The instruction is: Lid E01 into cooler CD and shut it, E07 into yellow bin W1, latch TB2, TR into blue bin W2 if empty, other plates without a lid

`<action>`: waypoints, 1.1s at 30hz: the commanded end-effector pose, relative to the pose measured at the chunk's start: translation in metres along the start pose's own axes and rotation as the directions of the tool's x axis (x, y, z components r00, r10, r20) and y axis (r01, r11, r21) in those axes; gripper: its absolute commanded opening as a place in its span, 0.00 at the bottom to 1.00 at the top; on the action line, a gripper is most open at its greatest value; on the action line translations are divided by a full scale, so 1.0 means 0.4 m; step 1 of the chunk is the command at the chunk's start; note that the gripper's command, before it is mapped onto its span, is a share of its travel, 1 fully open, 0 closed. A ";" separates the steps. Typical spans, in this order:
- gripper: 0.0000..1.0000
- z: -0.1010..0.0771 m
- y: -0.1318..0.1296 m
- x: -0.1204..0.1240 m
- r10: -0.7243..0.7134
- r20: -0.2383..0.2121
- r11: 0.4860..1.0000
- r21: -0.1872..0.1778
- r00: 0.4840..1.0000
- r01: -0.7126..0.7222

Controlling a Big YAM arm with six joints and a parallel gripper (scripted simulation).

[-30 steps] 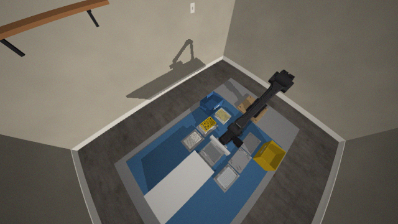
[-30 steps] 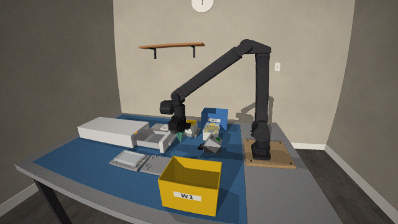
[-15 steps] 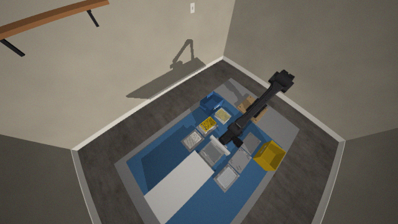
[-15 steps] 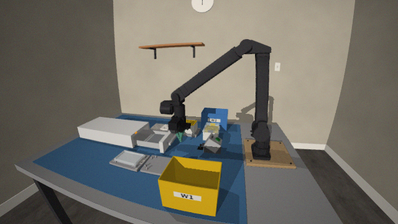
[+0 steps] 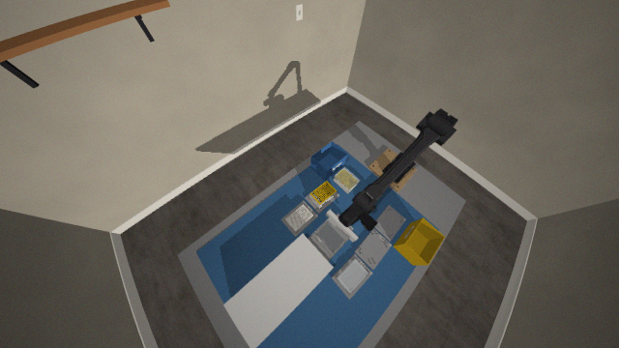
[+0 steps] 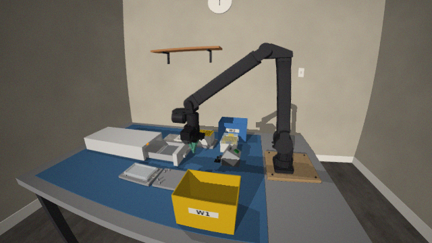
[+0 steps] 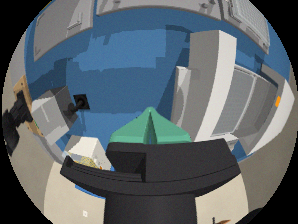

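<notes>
Your gripper, fingers fully closed on nothing, hangs just beside the front panel of the open cooler drawer. Push squarely against that panel, low and centred, so the drawer slides in straight.

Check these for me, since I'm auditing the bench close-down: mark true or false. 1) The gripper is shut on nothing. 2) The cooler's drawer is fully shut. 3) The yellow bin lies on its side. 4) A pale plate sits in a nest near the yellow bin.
1) True: the gripper is shut and holds nothing.
2) False: the drawer stands pulled out of the cooler.
3) False: the yellow bin stands upright.
4) True: the pale plate lies in its nest.
</notes>
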State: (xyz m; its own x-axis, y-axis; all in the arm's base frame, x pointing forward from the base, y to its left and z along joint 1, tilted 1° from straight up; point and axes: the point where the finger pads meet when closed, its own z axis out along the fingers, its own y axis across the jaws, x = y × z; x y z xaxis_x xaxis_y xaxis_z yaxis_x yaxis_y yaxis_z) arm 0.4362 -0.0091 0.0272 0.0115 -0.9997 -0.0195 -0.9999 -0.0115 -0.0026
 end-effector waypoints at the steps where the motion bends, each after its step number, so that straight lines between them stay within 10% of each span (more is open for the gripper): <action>1: 0.00 -0.028 -0.055 -0.008 -0.009 -0.001 1.000 0.026 1.000 0.009; 8: 0.00 -0.001 -0.032 -0.007 -0.004 0.000 1.000 -0.008 1.000 0.004; 33: 0.00 -0.028 -0.156 -0.011 0.000 -0.001 0.999 0.040 1.000 0.000</action>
State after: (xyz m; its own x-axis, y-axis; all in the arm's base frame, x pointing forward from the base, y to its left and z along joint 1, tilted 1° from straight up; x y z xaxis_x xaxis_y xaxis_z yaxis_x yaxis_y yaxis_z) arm 0.4664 -0.0087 0.0259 0.0139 -0.9997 -0.0200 -0.9998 -0.0142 0.0113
